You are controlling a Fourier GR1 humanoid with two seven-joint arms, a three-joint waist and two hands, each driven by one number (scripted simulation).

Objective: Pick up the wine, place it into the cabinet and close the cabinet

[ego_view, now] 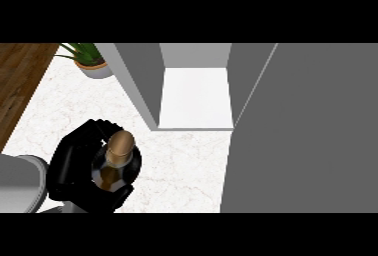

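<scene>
Near the lower left of the surface (184,160), the left hand (74,165) is curled around the wine (118,157), held upright. Carrying step: next it must go into the open cabinet (196,97).

White-veined marble counter (184,155), grey cabinet (295,125), dark gold-topped wine bottle (118,162), black left hand (70,170).

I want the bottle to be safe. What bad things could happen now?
The wine bottle is held by the left hand, left of the cabinet opening. Moving in, it might bump the cabinet's left wall. The open door stands close on the right and could get knocked too.
</scene>
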